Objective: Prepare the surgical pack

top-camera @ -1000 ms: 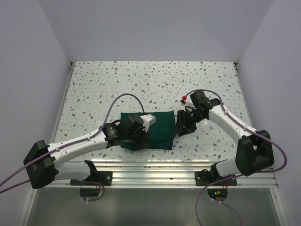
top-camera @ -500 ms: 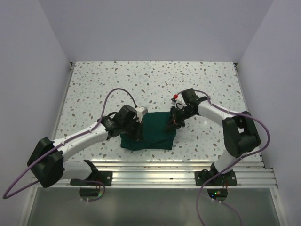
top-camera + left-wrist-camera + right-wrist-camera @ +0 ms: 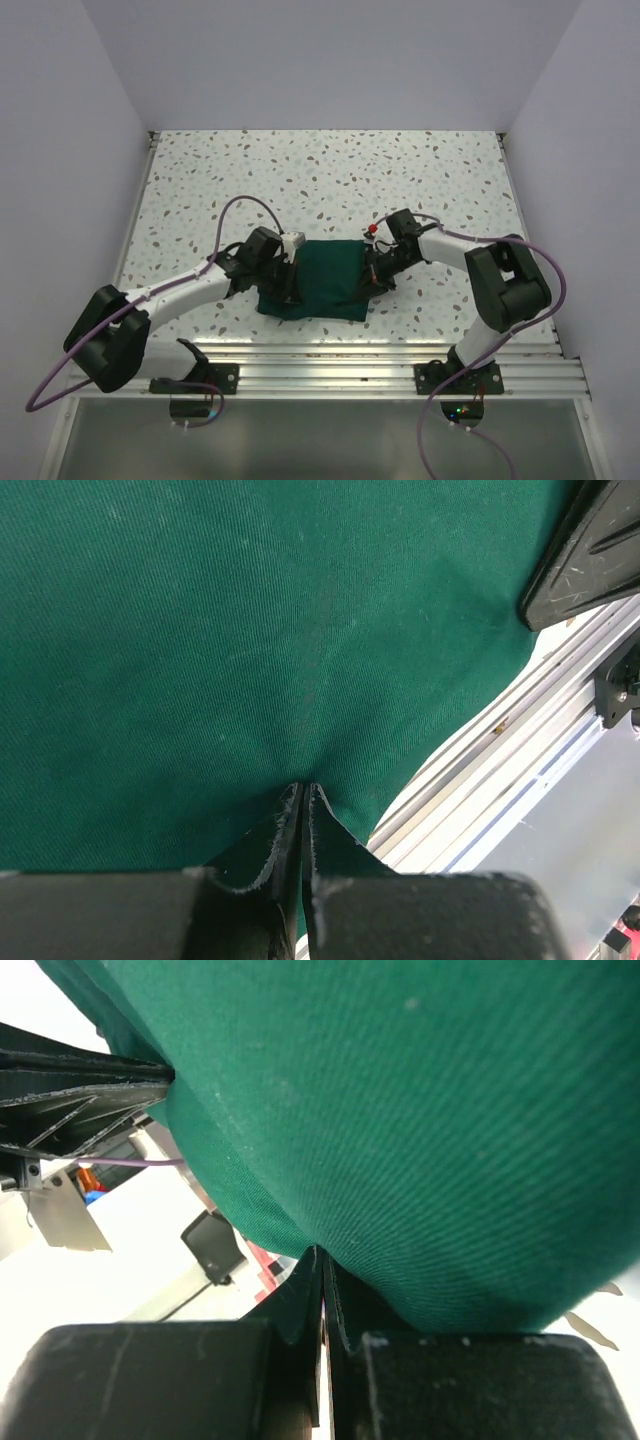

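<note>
The folded green cloth lies by the middle of the table's near edge, long axis running left to right. The left claw is clenched on its near edge, left of the middle, and the right claw on the same edge, toward the right end

A robotics lab test cell, not a home or a shop. Plain pale walls box in a speckled table on the left, right and far sides, like a purpose-built enclosure. Along the near edge runs an aluminium rail, and two white and black robot arms, the left arm and the right arm, are bolted to it. Bare purple cables loop off the arms. A folded dark green cloth lies mid-table between them
</note>
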### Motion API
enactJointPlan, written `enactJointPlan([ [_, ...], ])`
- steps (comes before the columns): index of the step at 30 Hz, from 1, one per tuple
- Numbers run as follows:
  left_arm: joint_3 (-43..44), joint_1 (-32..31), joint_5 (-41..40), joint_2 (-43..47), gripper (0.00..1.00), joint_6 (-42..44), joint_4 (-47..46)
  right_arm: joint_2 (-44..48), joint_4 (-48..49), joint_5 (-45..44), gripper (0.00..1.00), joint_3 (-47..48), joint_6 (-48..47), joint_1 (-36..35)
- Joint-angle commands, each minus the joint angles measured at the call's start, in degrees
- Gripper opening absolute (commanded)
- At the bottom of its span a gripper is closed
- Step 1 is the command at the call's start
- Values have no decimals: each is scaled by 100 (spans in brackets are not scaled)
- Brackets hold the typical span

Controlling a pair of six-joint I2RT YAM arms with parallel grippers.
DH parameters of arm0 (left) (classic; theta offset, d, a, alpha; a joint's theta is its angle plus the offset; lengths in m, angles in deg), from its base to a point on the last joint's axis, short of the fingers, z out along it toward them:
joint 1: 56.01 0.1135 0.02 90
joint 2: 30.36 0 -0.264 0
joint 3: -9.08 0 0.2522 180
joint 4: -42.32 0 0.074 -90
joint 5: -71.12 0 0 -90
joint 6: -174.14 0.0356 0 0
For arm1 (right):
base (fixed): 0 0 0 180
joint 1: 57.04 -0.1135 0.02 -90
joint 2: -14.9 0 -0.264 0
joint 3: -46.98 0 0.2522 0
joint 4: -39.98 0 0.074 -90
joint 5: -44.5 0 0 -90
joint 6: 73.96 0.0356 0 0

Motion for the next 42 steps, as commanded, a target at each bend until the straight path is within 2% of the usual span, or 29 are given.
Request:
enactJointPlan([
  [1, -97, 10, -12, -5, 6, 55, 147, 19, -288, -638, 0, -52, -459, -35],
  [6, 79, 18, -3, 321, 6, 28, 270, 590, -1464, -1244, 0, 710, -872, -44],
  [10, 263, 18, -100, 813, 11, 2, 358, 969, -1976, -1412, 0, 1318, -1109, -201],
  [13, 483, 18, -389, 1068, 12, 63, 499, 926, -2109, -1456, 2, 1530, -1119, -509],
  [20, 1335, 18, -1627, 1270, 13, 125, 1148, 645, -1521, -2235, 0, 1442, -872, -1781],
  [26, 1652, 53, -2016, 1306, 17, 178, 1290, -23, -1135, -2686, 0, 1811, -785, -2618],
  [33, 1705, 141, -2016, 1270, 19, 239, 1360, -1051, -738, -3319, 0, 2391, -469, -3076],
  [42, 1652, 378, -1990, 1473, 22, 415, 1466, -1360, -263, -4601, 0, 2382, -3, -3050],
])
